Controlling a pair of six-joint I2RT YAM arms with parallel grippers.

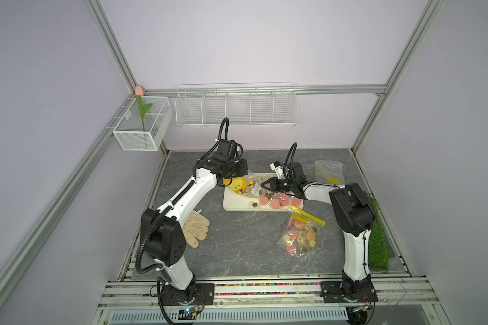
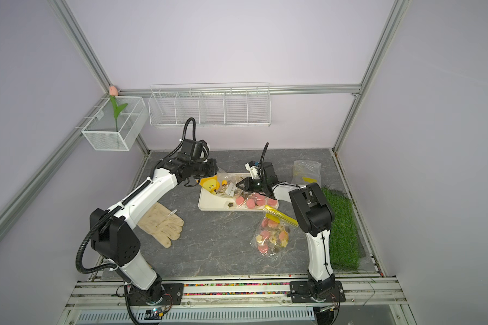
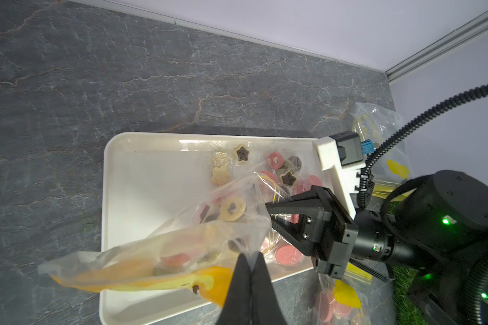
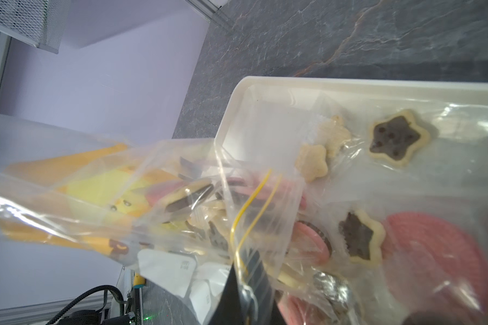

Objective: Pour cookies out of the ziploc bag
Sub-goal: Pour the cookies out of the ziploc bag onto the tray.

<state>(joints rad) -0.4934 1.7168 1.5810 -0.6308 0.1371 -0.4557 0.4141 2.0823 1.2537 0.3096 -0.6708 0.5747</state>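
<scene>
Left claw and right claw pinch the bag over the tray.
Each claw is pressed together on the bag's clear plastic, and the bag hangs between them above the white tray. Pink, beige and dark cookies lie loose on the tray's half nearer the right arm, and more sit inside the held bag. A second bag of cookies lies on the surface just beside the tray.
</scene>
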